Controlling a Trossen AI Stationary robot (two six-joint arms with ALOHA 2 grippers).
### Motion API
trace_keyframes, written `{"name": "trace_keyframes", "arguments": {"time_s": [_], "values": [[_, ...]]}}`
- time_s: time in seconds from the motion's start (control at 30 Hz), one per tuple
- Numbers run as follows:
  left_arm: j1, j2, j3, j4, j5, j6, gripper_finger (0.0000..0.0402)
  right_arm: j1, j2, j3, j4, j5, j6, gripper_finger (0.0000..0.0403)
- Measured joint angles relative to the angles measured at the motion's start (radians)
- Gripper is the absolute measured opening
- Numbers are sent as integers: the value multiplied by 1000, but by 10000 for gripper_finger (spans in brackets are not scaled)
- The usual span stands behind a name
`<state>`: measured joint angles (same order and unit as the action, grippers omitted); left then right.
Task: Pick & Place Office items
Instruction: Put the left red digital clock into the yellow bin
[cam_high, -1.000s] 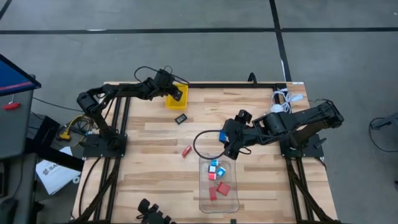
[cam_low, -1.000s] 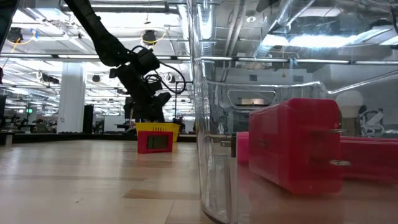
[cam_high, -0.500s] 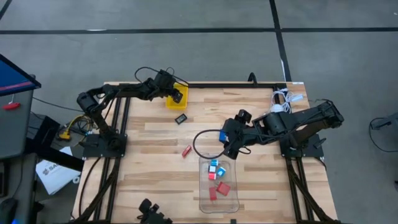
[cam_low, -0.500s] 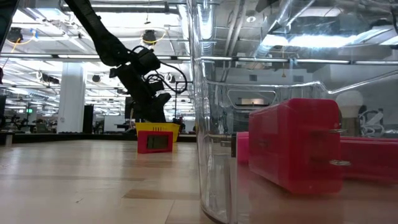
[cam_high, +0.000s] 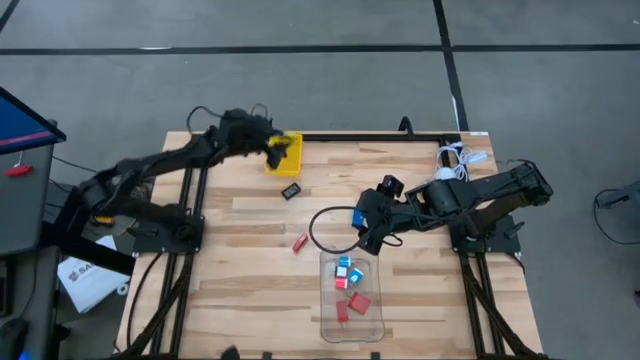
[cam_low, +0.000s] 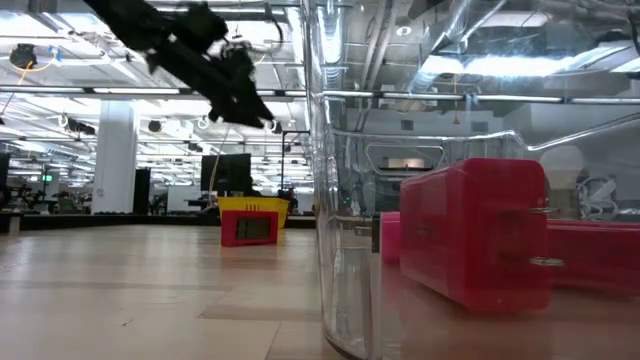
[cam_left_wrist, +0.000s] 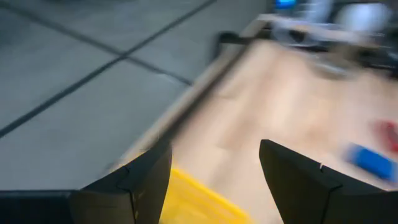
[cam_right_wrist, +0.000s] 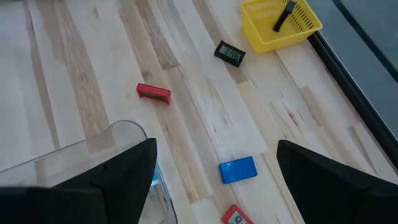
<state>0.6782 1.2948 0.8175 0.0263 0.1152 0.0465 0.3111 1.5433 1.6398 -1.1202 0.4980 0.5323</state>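
Note:
My left gripper (cam_high: 271, 148) hangs open, holding nothing, high above the yellow tray (cam_high: 283, 155) at the table's far edge; the low view shows it (cam_low: 262, 118) well above the tray (cam_low: 253, 207). A black piece (cam_right_wrist: 285, 15) leans inside the tray (cam_right_wrist: 281, 26). My right gripper (cam_high: 365, 238) is open above the far end of the clear bin (cam_high: 352, 296), with a blue block (cam_right_wrist: 238, 169) lying between its fingers' line of sight. A red block (cam_high: 300, 242) stands on its edge and a black rectangle (cam_high: 291, 190) lies on the table. Several red and white-and-cyan pieces (cam_high: 348, 272) lie in the bin.
A black cable loop (cam_high: 328, 232) lies beside the right gripper. A white round object with coiled cable (cam_high: 450, 160) sits at the far right corner. The bin's clear wall (cam_low: 340, 200) fills the right half of the low view, with a red block (cam_low: 475, 235) inside. Bare wood lies at the near left.
My left gripper has risen quickly from just above the yellow tray to well above it, and its arm has swung outward toward the table's left. The right arm and the pieces on the table have stayed where they were.

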Motion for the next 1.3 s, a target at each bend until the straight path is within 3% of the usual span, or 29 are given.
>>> {"name": "trace_keyframes", "arguments": {"time_s": [0.17, 0.3, 0.5, 0.77, 1.1, 1.3], "values": [[-116, -176, -152, -20, 43, -6, 230, 0, 0, -26, 17, 0, 9, 325], [-224, -280, -277, 87, 36, -59, 220, -3, 1, -52, 21, 0, 53, 325], [-355, -361, -395, 143, -109, -117, 219, 3, 0, -58, 77, 6, 105, 325], [-410, -355, -520, 170, -260, -193, 233, 2, 0, -58, 87, 45, 139, 325], [-487, -344, -551, 171, -169, -269, 242, 0, 14, -57, 82, 25, 66, 325], [-630, -344, -550, 168, -173, -295, 242, -8, 90, -58, 104, -32, -40, 325]]}}
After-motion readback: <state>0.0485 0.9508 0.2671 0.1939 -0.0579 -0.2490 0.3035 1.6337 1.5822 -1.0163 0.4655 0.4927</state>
